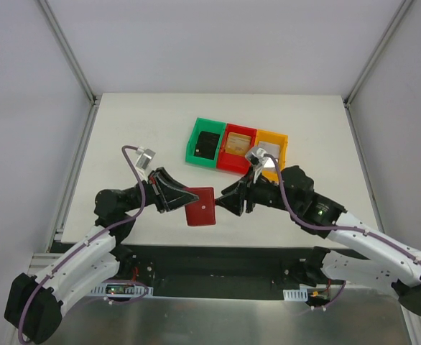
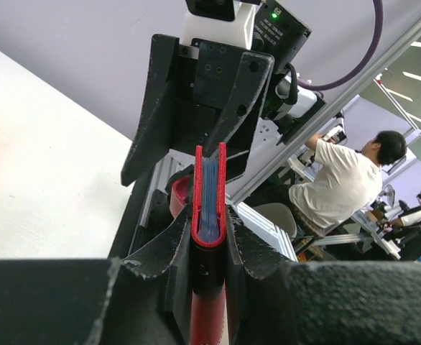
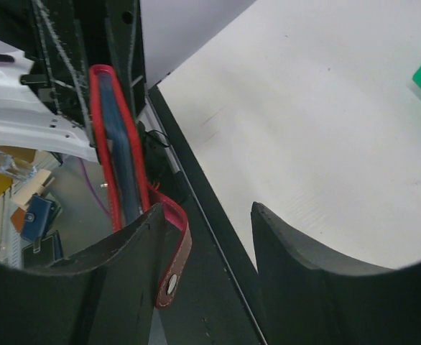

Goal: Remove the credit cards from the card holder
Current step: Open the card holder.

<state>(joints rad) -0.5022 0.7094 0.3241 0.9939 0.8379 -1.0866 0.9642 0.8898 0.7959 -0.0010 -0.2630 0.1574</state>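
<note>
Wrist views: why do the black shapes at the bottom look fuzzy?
Left wrist view: the jaws sit very close to the lens and blur, while the card holder is sharp. Right wrist view: same soft jaws, the table bright, nearly washed out. Top external view: even light, soft shadows.

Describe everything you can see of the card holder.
The card holder is a flat red leather-looking bifold, folded shut, showing blue-grey pocket edges between its covers. A red tab with a snap hangs loose. The left tool clamps it edge-on; the right tool stands open at its far edge.
</note>
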